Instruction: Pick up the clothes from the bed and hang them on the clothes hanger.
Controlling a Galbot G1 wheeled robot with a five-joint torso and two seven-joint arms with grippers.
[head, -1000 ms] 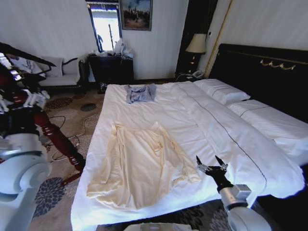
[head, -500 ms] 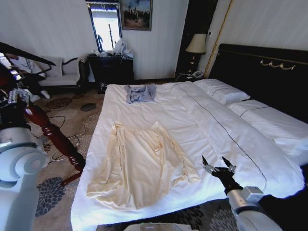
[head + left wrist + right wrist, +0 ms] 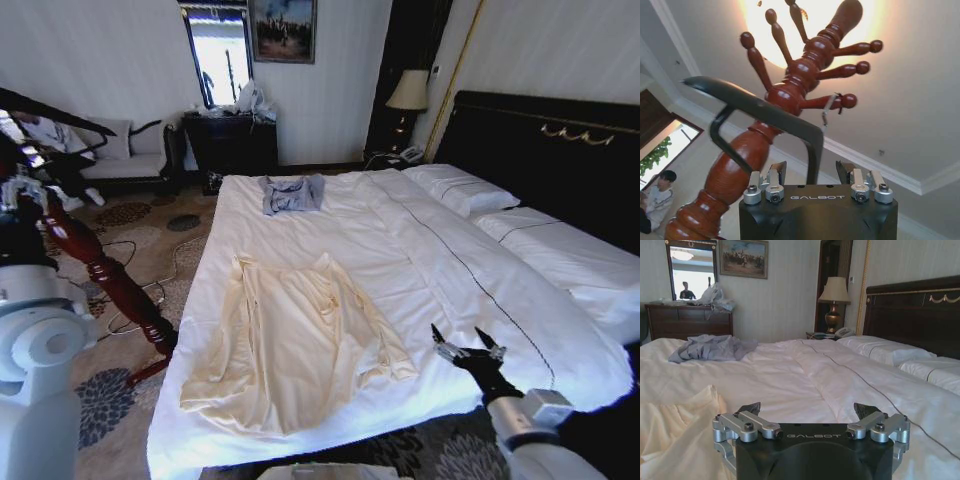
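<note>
The right gripper [image 3: 468,350] hovers low over the near edge of the bed [image 3: 480,300], fingers spread wide, holding nothing; the left gripper [image 3: 817,175] is raised well off the bed's left side, jaws parted.

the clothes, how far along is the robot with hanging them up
Nothing looks done yet: the clothes lie spread flat on the bed. In hand: the right gripper, open, hovers over the sheet beside the garment's near sleeve, while the left gripper, open, sits at the clothes hanger by the wooden post. Left: grasping, lifting and hanging the garment.
</note>
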